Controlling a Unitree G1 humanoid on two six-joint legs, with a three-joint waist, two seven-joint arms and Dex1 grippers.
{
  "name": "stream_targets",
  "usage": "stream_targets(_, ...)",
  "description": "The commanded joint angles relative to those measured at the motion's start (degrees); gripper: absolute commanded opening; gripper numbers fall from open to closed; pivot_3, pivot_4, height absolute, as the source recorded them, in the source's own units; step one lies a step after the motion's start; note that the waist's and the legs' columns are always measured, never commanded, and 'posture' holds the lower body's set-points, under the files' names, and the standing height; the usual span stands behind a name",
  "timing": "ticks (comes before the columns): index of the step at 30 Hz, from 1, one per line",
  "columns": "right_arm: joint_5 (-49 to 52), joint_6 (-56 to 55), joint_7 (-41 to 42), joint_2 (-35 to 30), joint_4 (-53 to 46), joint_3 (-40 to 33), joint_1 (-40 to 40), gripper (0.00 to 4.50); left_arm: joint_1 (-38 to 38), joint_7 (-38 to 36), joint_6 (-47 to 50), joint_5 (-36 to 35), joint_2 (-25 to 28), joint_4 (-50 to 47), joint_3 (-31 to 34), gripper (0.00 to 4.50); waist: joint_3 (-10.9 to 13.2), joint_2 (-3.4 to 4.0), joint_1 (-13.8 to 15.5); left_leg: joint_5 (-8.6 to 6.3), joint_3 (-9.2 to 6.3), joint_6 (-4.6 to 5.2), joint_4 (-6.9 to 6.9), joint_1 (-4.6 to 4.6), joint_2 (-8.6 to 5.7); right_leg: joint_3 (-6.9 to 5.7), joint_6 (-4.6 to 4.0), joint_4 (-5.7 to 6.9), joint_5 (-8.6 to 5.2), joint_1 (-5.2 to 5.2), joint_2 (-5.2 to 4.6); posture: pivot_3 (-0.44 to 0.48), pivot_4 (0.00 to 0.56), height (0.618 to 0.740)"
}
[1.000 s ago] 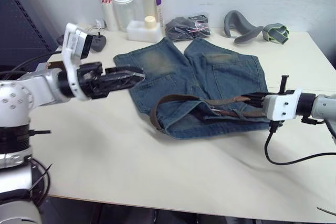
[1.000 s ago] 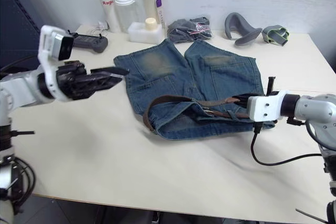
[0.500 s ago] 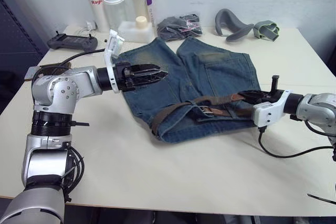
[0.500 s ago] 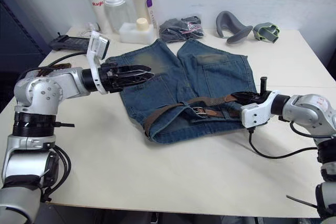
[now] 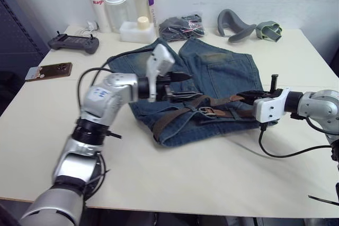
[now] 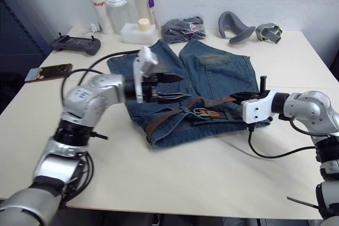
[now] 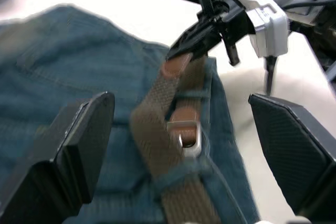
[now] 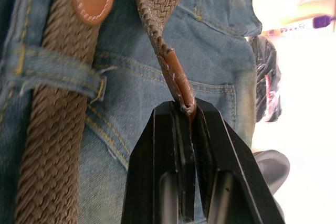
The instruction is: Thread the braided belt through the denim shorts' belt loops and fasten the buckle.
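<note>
Blue denim shorts (image 5: 212, 86) with faded yellowish patches lie flat on the cream table (image 5: 175, 168) in the head views, waistband toward the robot. A long dark-brown braided belt (image 5: 175, 114) runs along that waistband, bowing out at the left corner of the shorts, with its small silver rectangular buckle (image 5: 207, 111) lying near the waist's middle. The left gripper (image 5: 180, 86) hangs over the shorts' left leg with its two black fingers parted, one above the other, holding nothing. The right gripper (image 5: 244, 97) reaches in from the right edge of the shorts at the belt's plain brown tip. Bottles (image 5: 122, 3), a dark bundle in a clear bag (image 5: 183, 26) and a grey handheld controller (image 5: 73, 42) stand along the table's far side.

From the left wrist, the spread left fingers (image 7: 79, 135) frame the belt and buckle (image 7: 186, 142) below them, while the right gripper (image 7: 181, 51) pinches the tip (image 7: 173, 66) further on.

From the right wrist, the right fingers (image 8: 157, 150) are clamped tight on the tan leather tip (image 8: 176, 80), and beside it the belt passes under a short blue denim belt loop (image 8: 52, 72) on the waistband.
</note>
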Motion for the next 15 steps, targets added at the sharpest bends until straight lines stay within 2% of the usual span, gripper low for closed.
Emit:
stream_targets(1,6.85,6.99,2.98,-0.46,-5.41,-3.37,0.22,0.0,-3.87,0.92,-11.46,8.64,-3.26,5.29,-3.25,4.46,0.01,-0.01,-0.01,0.0,0.01,0.01,0.0,0.0,0.0,0.0,0.04,-0.02,0.02,0.01,0.0,0.0,0.15,0.631)
stream_targets(5,14.22,18.72,6.77,-0.49,-12.78,-5.88,2.05,0.0,-6.39,1.93,-20.42,16.68,-6.72,13.47,-6.54,4.46,0.01,-0.01,-0.11,0.0,0.06,0.01,0.0,0.0,0.08,-0.05,0.21,-0.16,0.1,0.01,-0.02,0.0,0.15,0.631)
stream_targets(8,18.83,27.79,9.23,-1.78,-19.77,-8.34,4.0,0.0,-6.92,2.86,-26.1,20.38,-7.55,18.36,-6.35,4.46,0.01,-0.01,-0.14,-0.01,0.06,0.02,-0.06,0.01,0.11,-0.13,0.28,-0.23,0.14,0.01,-0.05,0.0,0.15,0.631)
stream_targets(15,22.34,38.83,10.33,-2.36,-27.96,-12.88,6.38,0.0,-7.03,0.91,-32.37,23.04,-8.44,22.41,-4.86,4.46,0.01,-0.01,0.96,0.01,0.02,-0.02,-0.35,0.02,0.06,-0.21,0.44,-0.44,0.22,-0.01,-0.16,0.0,0.15,0.631)
